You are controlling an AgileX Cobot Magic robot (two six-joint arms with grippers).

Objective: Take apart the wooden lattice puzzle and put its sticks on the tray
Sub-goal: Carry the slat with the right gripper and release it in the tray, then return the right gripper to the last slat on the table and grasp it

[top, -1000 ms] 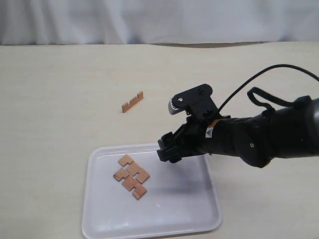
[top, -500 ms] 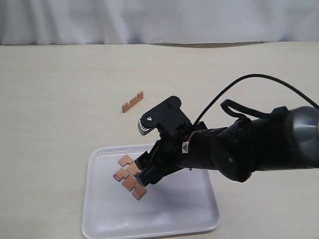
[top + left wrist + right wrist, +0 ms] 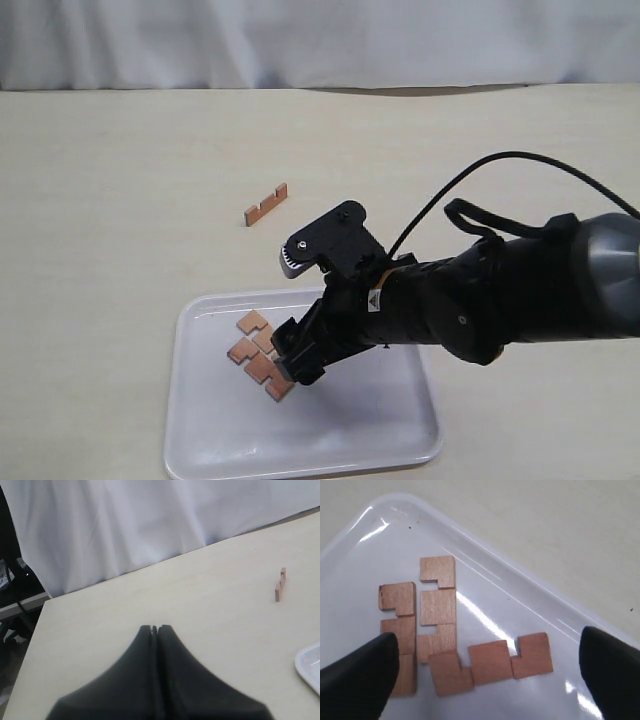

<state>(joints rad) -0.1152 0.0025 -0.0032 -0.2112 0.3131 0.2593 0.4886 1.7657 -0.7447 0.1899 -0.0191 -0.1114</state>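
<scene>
No assembled lattice shows; the puzzle's sticks lie apart. Three notched reddish-brown sticks [image 3: 255, 352] lie flat on the white tray [image 3: 350, 425]. In the right wrist view, two sticks [image 3: 437, 607] [image 3: 399, 612] lie side by side and a third stick [image 3: 490, 664] lies at an angle to them, reaching off to the right from the near end of one. My right gripper [image 3: 293, 362] [image 3: 489, 647] hangs open just above them, its fingers on either side of the third stick and holding nothing. A fourth stick [image 3: 266, 204] [image 3: 279, 585] stands on edge on the table beyond the tray. My left gripper [image 3: 154, 628] is shut and empty, out of the exterior view.
The beige table [image 3: 120, 200] ends at a white curtain [image 3: 320, 40] behind it. The right arm's black body and its cable [image 3: 520, 160] stretch over the tray's right half. A corner of the tray [image 3: 311, 665] shows in the left wrist view.
My right gripper has moved left and down, from over the tray's far right rim to just above the three sticks. The third stick has been laid on the tray; the others have not moved.
</scene>
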